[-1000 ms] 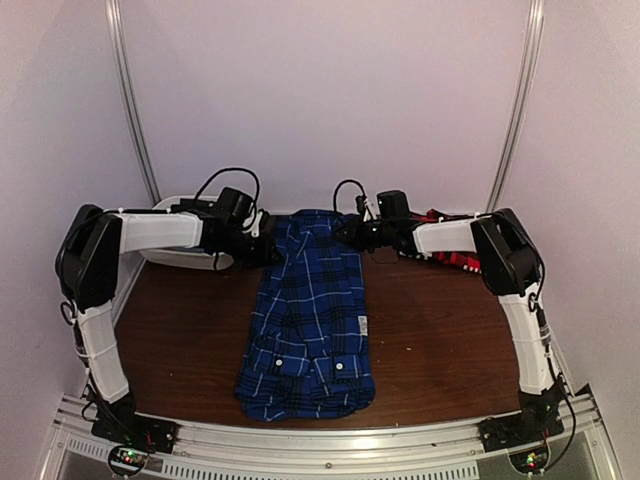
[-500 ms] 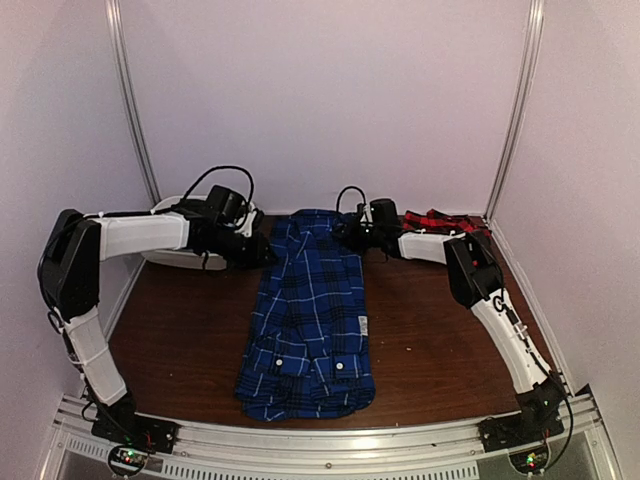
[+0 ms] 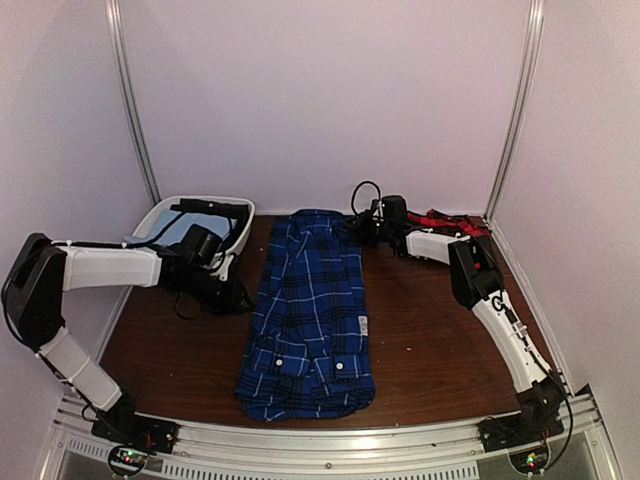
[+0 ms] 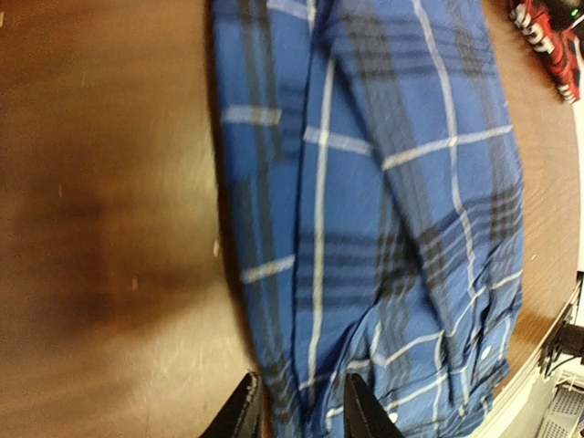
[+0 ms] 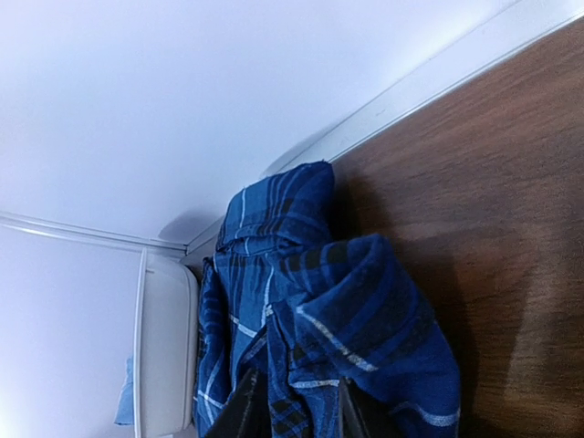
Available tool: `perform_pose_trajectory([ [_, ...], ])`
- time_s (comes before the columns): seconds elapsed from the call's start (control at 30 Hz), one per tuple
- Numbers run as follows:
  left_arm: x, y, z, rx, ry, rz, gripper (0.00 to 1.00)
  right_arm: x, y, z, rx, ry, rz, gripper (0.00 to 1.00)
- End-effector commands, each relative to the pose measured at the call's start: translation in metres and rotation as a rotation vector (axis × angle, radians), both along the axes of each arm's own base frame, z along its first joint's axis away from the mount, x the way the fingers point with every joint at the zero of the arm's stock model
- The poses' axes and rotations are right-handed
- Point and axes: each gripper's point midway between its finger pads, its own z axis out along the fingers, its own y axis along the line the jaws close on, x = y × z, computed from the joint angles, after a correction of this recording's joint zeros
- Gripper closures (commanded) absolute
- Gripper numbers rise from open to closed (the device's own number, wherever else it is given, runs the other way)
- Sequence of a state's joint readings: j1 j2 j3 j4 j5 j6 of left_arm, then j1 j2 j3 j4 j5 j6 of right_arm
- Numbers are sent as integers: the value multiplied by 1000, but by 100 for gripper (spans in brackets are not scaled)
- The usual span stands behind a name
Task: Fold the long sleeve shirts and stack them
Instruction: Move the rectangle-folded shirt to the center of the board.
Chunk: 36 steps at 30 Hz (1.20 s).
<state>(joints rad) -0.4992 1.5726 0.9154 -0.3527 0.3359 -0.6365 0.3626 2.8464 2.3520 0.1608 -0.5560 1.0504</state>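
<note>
Blue plaid shirt [image 3: 310,320]: laid lengthwise down the middle of the table [image 3: 430,320], with the collar at the far edge. It is folded narrow, and two white buttons can be seen close to its near end.
Right gripper [image 5: 294,411]: placed at the far right corner of the blue plaid shirt, beside the collar. Its jaws are apart at a bunched fold of the cloth, which is raised off the wood there.
Left gripper [image 4: 301,411]: held low at the shirt's left edge, about midway along. Its jaws are seen apart, and the cloth lies flat beneath them.
Red-and-black shirt [image 3: 447,222]: crumpled in the far right corner, apart from the blue plaid shirt.
White bin [image 3: 160,212]: set in the far left corner, with a light blue cloth [image 3: 185,232] seen inside.
</note>
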Motion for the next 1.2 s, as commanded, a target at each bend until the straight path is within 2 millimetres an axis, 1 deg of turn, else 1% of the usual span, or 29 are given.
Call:
perform_pose_trajectory([
  [0.0,-25,3,-7,-1,31,12,68,8,-8,11,10,-30,-1,65],
  [0.13,-48,5,-16,5,65,16,67,7,-4,43,35,-74,29,60],
  [0.23,-62,5,-23,19,81,12,67,-3,1,69,19,-104,62,57],
  [0.3,-70,6,-28,31,94,3,67,-14,5,82,-5,-117,86,56],
  [0.4,-81,2,-32,35,108,-15,67,-37,10,99,-43,-133,125,56],
  [0.43,-85,0,-33,36,111,-20,67,-46,9,101,-59,-132,135,56],
  [0.47,-88,-1,-33,38,113,-26,67,-56,9,102,-73,-129,145,56],
  [0.5,-91,-3,-34,39,118,-30,67,-67,9,114,-84,-148,158,56],
  [0.6,-100,-8,-38,44,132,-46,68,-103,3,119,-115,-147,185,56],
  [0.67,-106,-9,-39,46,139,-51,68,-130,-4,119,-139,-142,206,56],
  [0.77,-114,-7,-40,45,148,-41,68,-174,-15,114,-189,-121,236,56],
  [0.8,-116,-6,-41,44,149,-39,68,-193,-22,101,-212,-88,247,56],
  [0.83,-118,-5,-41,44,151,-39,68,-208,-26,101,-225,-85,256,55],
  [0.97,-119,-2,-35,43,139,-32,68,-269,-38,81,-284,-31,312,55],
  [1.03,-117,-1,-31,42,127,-25,66,-297,-40,75,-296,-13,341,55],
  [1.13,-112,1,-24,49,98,-6,63,-335,-41,62,-314,30,386,55],
  [1.17,-110,3,-22,54,93,6,62,-346,-41,63,-315,32,397,55],
])
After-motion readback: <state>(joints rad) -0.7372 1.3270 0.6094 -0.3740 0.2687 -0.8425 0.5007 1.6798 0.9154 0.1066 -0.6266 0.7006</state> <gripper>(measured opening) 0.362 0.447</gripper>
